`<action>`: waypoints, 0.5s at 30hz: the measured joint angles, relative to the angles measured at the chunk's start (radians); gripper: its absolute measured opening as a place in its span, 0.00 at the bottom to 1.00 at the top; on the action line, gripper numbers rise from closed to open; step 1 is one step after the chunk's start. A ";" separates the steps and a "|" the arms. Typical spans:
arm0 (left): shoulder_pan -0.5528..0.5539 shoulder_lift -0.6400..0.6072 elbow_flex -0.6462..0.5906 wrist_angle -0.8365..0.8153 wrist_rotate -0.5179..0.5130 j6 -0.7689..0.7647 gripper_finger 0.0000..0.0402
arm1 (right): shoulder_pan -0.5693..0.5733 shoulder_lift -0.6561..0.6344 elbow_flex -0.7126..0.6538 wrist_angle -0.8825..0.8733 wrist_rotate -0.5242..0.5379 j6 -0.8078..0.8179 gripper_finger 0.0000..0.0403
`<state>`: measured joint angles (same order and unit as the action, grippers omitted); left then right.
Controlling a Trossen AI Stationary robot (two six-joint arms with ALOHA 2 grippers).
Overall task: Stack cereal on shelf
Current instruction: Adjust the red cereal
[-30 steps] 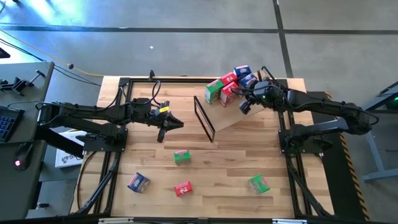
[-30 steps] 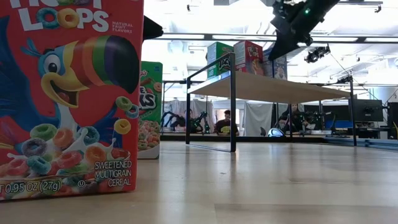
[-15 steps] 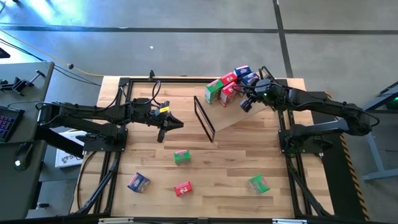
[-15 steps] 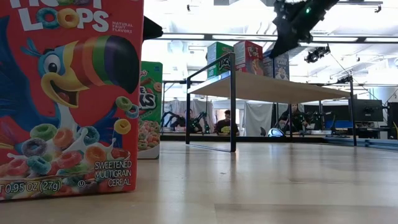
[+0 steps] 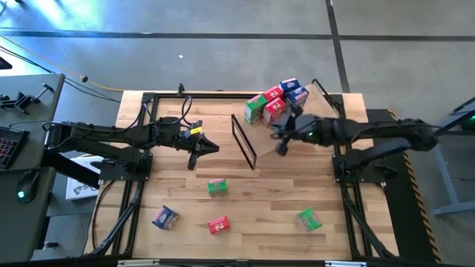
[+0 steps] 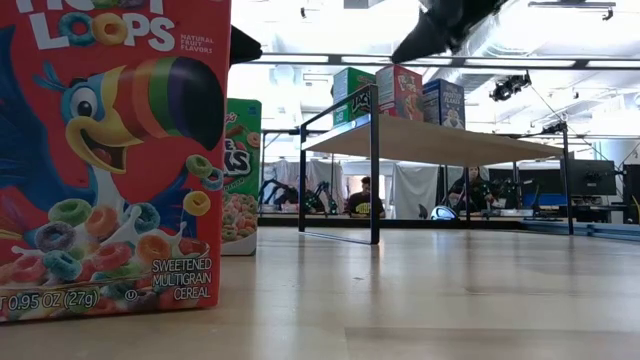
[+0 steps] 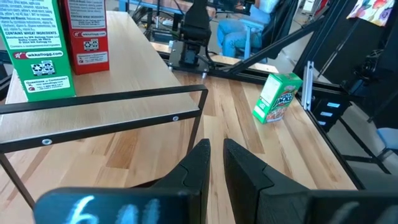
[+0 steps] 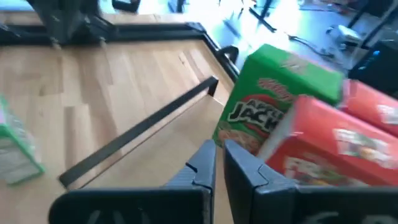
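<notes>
The right gripper [image 5: 280, 145] hung over the shelf [image 5: 297, 144], jaws together and holding nothing, just in front of the boxes already standing there: a green box [image 5: 254, 108], two red ones [image 5: 273, 95] [image 5: 271, 111] and two blue ones [image 5: 289, 84] [image 5: 298, 95] grouped along the shelf's far edge. The left gripper [image 5: 194, 158] waited over the worktop [image 5: 282, 193] to the left of the shelf, its jaws nearly together and empty.

Four boxes were lying loose on the worktop: a green box [image 5: 217, 187] near the middle, a blue box [image 5: 165, 217], a red box [image 5: 218, 225] and another green box [image 5: 309, 218] toward the near edge.

By the look of it, five of the nine were shelved and the right arm stood between placements. The next move would call for spreading the jaws, reaching to one of the loose boxes, probably the near green one on its own side, and closing squarely across its sides before carrying it up beside the group without knocking the standing boxes.
</notes>
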<state>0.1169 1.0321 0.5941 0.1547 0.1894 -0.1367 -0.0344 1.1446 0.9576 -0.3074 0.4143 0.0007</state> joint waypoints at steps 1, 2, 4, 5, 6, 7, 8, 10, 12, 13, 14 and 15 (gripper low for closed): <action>0.000 0.000 0.000 0.000 0.000 0.000 0.09 | 0.009 0.027 0.000 0.017 0.024 -0.002 0.03; 0.000 0.000 0.000 0.000 0.000 0.000 0.09 | 0.016 0.055 0.000 0.038 0.048 -0.001 0.03; 0.000 0.000 0.000 0.000 -0.001 0.001 0.09 | 0.020 0.103 0.000 0.075 0.089 0.004 0.03; 0.000 0.000 0.000 0.000 -0.001 0.001 0.09 | 0.021 0.123 0.000 0.098 0.112 0.008 0.03; 0.000 0.000 0.000 0.000 -0.002 0.001 0.09 | 0.021 0.138 0.000 0.112 0.130 0.017 0.03; 0.000 0.000 0.000 0.000 -0.002 0.001 0.09 | 0.021 0.152 0.000 0.118 0.152 0.020 0.03; 0.000 0.000 0.000 0.000 -0.002 0.002 0.09 | 0.021 0.162 0.000 0.124 0.174 0.024 0.03; 0.000 0.000 0.000 0.000 -0.003 0.002 0.09 | 0.021 0.172 0.000 0.125 0.215 0.025 0.03; 0.000 0.000 0.000 -0.001 -0.003 0.003 0.09 | 0.020 0.173 0.000 0.125 0.244 0.025 0.03; 0.000 0.000 0.000 -0.001 -0.003 0.003 0.09 | 0.019 0.173 0.000 0.126 0.254 0.026 0.03; 0.000 0.000 0.000 0.000 -0.003 0.003 0.09 | 0.019 0.171 0.000 0.125 0.270 0.028 0.03; 0.000 0.000 0.000 -0.001 -0.003 0.003 0.09 | 0.019 0.170 0.000 0.125 0.286 0.030 0.03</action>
<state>0.1169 1.0323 0.5941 0.1541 0.1867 -0.1341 -0.0153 1.3147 0.9573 -0.1827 0.7003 0.0305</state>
